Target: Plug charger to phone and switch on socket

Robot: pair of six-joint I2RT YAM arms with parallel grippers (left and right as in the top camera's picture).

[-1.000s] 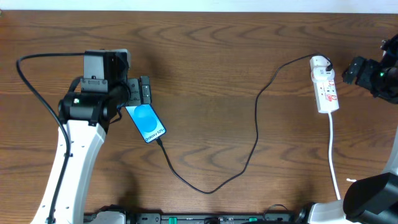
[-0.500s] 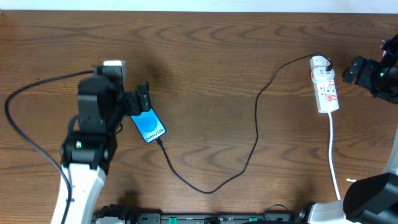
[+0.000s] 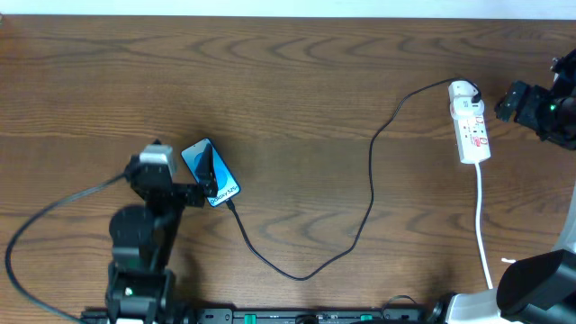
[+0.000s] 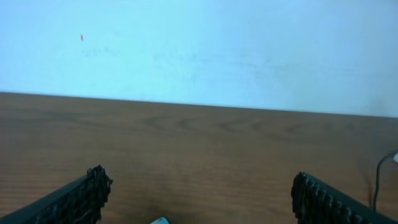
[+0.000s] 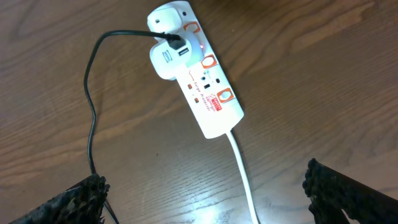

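Observation:
The phone (image 3: pixel 220 176) lies blue screen up at the table's left. Only its corner (image 4: pixel 160 220) shows in the left wrist view. The charger's black cable (image 3: pixel 371 180) meets the phone's near end, loops across the table and ends in a white adapter (image 5: pixel 165 59) plugged into the socket (image 3: pixel 470 121) at the far right. My left gripper (image 3: pixel 202 178) hangs open over the phone, one finger (image 3: pixel 206 163) across the screen, and holds nothing. My right gripper (image 5: pixel 205 193) stands open just right of the socket (image 5: pixel 205 81), above its white cord (image 5: pixel 245 180).
The socket's thick white cord (image 3: pixel 484 225) runs down to the table's near edge on the right. The black cable's loop (image 3: pixel 297 273) lies across the near middle. A pale wall (image 4: pixel 199 43) stands behind the table's far edge.
My left arm has drawn back toward the near edge, staying at the phone's left side, its gripper still open. The right arm, phone and cable have not moved.

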